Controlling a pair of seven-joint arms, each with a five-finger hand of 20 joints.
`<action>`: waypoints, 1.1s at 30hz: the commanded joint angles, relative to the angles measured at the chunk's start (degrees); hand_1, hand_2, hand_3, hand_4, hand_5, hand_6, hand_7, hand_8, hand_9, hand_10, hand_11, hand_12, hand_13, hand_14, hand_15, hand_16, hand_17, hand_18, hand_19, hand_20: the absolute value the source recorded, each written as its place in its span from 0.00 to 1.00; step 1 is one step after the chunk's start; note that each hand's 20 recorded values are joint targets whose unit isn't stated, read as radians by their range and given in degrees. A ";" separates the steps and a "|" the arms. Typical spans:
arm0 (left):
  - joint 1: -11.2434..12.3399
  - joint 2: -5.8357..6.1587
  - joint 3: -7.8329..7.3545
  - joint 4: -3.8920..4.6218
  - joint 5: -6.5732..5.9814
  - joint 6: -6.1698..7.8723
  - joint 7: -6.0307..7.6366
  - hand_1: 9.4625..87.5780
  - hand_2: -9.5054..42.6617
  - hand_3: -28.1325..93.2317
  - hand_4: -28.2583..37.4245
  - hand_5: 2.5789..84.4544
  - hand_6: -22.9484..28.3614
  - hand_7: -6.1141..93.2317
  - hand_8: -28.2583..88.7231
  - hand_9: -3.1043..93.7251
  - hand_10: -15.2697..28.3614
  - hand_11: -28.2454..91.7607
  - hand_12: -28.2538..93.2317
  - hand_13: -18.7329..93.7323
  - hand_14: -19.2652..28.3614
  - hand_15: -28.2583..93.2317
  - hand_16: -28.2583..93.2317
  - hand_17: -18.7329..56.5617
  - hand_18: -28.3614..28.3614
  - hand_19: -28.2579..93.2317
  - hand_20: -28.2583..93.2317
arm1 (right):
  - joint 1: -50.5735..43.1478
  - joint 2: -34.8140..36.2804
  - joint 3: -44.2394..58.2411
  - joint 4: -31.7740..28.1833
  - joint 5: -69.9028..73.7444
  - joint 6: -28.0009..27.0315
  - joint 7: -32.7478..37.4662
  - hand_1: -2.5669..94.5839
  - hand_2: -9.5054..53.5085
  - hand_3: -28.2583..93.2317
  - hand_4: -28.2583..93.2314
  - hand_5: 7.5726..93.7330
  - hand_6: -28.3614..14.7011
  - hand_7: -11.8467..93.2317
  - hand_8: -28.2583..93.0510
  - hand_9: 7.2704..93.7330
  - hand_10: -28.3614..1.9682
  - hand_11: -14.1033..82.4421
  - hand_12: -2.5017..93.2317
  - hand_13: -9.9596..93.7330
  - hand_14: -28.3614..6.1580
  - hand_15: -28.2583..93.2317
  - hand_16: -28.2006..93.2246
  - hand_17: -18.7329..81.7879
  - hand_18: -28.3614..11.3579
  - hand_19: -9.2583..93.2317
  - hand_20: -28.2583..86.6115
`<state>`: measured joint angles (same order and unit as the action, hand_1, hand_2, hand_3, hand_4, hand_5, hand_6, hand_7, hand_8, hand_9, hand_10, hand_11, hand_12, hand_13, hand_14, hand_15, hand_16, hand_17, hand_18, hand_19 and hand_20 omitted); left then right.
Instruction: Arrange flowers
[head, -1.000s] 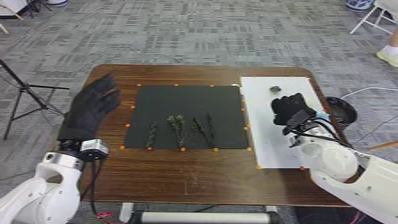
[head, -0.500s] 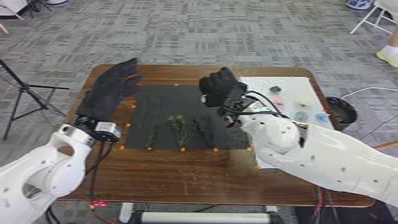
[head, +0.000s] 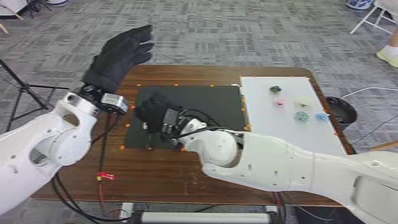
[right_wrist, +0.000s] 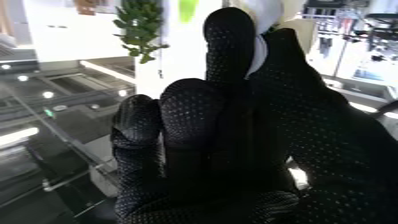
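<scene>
In the head view, my right hand (head: 155, 111) is over the left part of the black mat (head: 218, 97). A green stem (head: 149, 141) shows below it; my arm hides the other sprigs. The right wrist view has my right hand (right_wrist: 209, 145) with a white thing (right_wrist: 258, 57), seemingly a flower, pinched between a finger and the thumb. Raised at the table's back left, my left hand (head: 117, 57) has straight fingers. On the white sheet (head: 271, 130) lie dark (head: 275, 89), pink (head: 280, 101), pale yellow (head: 303, 101), green (head: 302, 116) and blue (head: 322, 117) flowers.
The brown wooden table (head: 160, 175) has orange markers around the mat and sheet. A black round container (head: 341, 111) stands beyond its right edge, and a black tripod (head: 27, 87) is off to the left. Cables hang beside my left arm.
My right hand has moved left from the white sheet to the mat, uncovering flowers on the sheet and covering sprigs. My left hand has moved farther forward and slightly right.
</scene>
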<state>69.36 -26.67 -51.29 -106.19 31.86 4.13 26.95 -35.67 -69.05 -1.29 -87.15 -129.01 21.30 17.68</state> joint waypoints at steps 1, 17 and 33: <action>-5.68 0.21 2.71 -0.91 0.54 -0.21 2.02 0.33 0.22 0.60 0.29 0.28 0.52 0.21 0.20 0.21 0.60 0.35 0.43 0.30 0.69 0.36 0.29 0.16 0.79 0.48 0.30 | 1.12 -7.40 -2.59 2.97 -2.55 3.63 0.48 0.53 0.00 0.90 0.00 0.82 0.75 0.53 0.18 0.95 0.77 0.27 0.52 0.74 0.69 0.82 0.57 0.53 0.28 0.94 0.72; -16.15 -6.24 11.66 3.35 0.92 -4.06 1.72 0.28 0.22 0.59 0.33 0.26 0.47 0.20 0.21 0.22 0.54 0.31 0.44 0.33 0.62 0.26 0.32 0.27 0.71 0.30 0.34 | 2.00 -11.49 -3.62 13.23 -5.43 6.38 6.39 0.48 0.00 0.94 0.00 0.87 0.85 0.51 0.20 1.00 0.88 0.25 0.51 0.78 0.75 0.82 0.57 0.57 0.29 0.96 0.73; -15.16 -6.49 10.92 2.90 1.05 -4.06 2.31 0.30 0.29 0.49 0.41 0.24 0.43 0.16 0.23 0.23 0.46 0.23 0.49 0.31 0.54 0.25 0.32 0.30 0.67 0.24 0.35 | 1.57 -11.03 -3.11 10.15 -4.05 4.36 6.64 0.44 0.00 0.86 0.00 0.73 0.88 0.56 0.15 0.93 0.95 0.22 0.38 0.79 0.84 0.81 0.56 0.58 0.35 0.96 0.73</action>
<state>54.16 -32.81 -39.97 -102.71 32.57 0.62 28.78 -34.84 -79.65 -4.43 -74.69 -133.14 26.29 24.00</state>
